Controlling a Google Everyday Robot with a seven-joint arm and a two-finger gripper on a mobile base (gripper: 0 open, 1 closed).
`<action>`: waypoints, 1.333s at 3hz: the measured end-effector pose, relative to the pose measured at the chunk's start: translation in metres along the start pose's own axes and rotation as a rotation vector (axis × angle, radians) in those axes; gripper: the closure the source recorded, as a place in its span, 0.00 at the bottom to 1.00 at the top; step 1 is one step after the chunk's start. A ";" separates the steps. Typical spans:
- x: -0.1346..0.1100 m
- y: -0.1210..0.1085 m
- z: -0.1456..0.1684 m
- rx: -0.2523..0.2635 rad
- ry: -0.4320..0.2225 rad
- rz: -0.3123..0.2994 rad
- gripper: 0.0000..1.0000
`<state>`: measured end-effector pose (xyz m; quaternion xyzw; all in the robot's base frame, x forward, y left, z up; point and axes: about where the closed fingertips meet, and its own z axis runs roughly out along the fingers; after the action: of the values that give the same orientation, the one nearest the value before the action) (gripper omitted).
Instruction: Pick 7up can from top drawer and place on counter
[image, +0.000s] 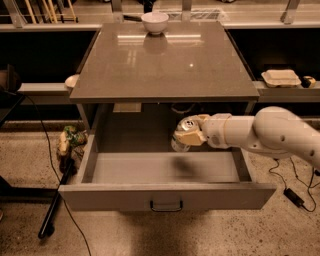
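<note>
The top drawer (165, 196) stands pulled open below the counter (165, 60), its dark pull handle at the front centre. My gripper (191, 132) reaches in from the right and is shut on the 7up can (183, 134), a silvery can with its pull-tab top showing. The can is tilted and held above the drawer floor, just under the counter's front edge. My white arm (270, 132) stretches off to the right.
A white bowl (154, 22) sits at the far end of the counter. A food container (281, 77) lies on a shelf at the right. A bag of items (69, 141) and cables (55, 200) lie on the floor to the left of the drawer.
</note>
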<state>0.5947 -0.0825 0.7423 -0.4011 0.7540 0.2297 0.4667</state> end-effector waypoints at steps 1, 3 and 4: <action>-0.021 -0.014 -0.049 0.006 0.012 -0.047 1.00; -0.054 -0.024 -0.074 0.030 0.020 -0.115 1.00; -0.110 -0.032 -0.114 0.068 0.043 -0.244 1.00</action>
<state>0.5883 -0.1396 0.8935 -0.4785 0.7169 0.1370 0.4882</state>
